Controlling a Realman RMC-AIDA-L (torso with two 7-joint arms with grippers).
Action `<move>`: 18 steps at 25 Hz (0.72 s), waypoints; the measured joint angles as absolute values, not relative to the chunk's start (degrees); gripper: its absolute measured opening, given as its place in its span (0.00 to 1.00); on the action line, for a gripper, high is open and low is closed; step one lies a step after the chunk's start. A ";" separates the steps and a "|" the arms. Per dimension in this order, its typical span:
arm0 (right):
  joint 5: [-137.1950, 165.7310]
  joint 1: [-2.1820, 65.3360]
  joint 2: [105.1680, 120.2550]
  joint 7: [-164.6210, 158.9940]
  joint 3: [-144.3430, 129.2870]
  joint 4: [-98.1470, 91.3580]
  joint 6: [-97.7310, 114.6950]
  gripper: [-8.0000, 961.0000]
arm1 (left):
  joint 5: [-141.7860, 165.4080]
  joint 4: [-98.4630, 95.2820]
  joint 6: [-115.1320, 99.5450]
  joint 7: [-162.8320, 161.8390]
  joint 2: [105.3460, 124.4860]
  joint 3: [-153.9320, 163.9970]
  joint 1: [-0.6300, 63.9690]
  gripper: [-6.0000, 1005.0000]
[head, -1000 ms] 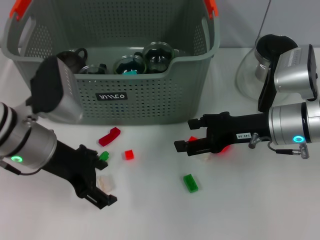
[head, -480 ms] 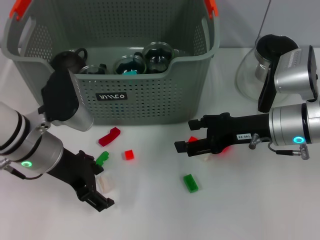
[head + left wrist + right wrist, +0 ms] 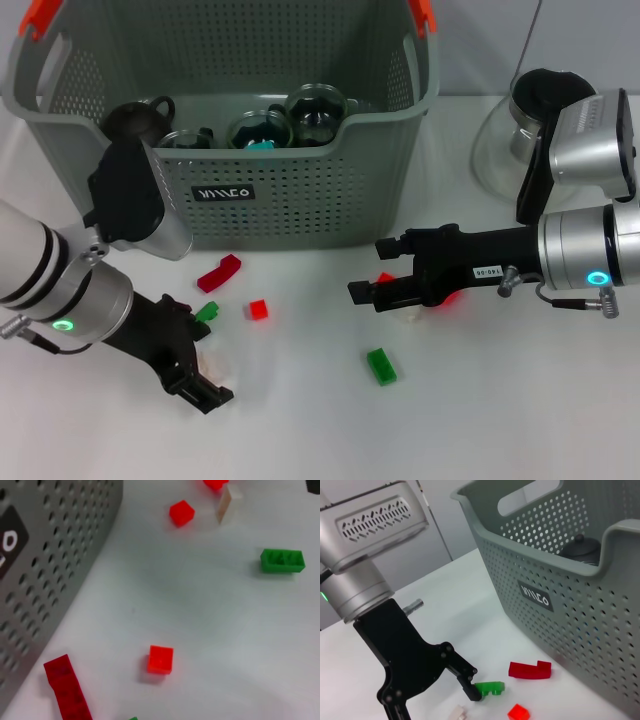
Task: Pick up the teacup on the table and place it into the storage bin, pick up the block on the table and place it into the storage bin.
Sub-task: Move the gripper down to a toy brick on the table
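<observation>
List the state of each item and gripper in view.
storage bin: upright, holding dark cups.
left gripper: open, low over blocks.
right gripper: open, near table.
long red block: lying loose.
small red cube: loose.
green block: loose.

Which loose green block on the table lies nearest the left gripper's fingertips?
The green block beside the left gripper, near the long red block. The other green block lies apart, nearer the right gripper.

Upright grey-green storage bin (image 3: 300,205) holds teacups (image 3: 258,130); coloured blocks (image 3: 380,365) lie before it.
</observation>
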State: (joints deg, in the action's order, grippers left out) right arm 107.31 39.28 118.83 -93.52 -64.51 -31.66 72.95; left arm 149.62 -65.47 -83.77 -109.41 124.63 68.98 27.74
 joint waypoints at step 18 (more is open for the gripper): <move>107.35 39.29 118.83 -93.69 -64.51 -31.79 72.75 0.96 | 149.73 -64.04 -82.24 -109.05 124.42 69.62 28.01 0.71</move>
